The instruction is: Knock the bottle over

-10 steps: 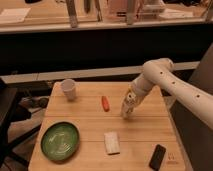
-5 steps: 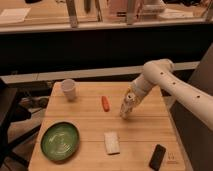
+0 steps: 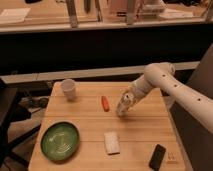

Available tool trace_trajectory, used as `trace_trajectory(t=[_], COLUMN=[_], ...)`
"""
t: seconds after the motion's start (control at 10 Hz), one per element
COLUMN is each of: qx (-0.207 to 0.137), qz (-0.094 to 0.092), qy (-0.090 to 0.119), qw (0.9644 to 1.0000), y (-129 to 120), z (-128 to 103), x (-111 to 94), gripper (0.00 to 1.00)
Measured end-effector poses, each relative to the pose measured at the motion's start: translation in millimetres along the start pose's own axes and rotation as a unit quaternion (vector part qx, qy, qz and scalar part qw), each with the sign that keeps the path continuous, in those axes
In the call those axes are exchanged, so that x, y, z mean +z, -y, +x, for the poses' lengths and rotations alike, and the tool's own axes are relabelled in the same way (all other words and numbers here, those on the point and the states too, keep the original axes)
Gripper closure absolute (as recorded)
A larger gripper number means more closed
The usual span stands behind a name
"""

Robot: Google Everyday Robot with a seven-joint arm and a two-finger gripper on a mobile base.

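Observation:
The white arm reaches in from the right over the wooden table. My gripper is at the arm's end, low over the middle of the table. A slim, pale, mottled shape right at the gripper looks like the bottle. It leans to the right, and its lower end is on or just above the wood. I cannot separate it cleanly from the gripper, so I cannot tell whether it is held or only touched.
A small orange-red object lies just left of the gripper. A white paper cup stands at the back left. A green plate is at the front left, a flat white block at the front middle, and a black phone at the front right.

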Motion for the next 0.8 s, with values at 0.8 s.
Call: trace_trajectory(t=[0.8], qx=[-0.009], qz=[0.001], qy=[0.007], qw=[0.9999], y=[-1.8], z=[-6.3], x=[4.9], gripper=[0.21])
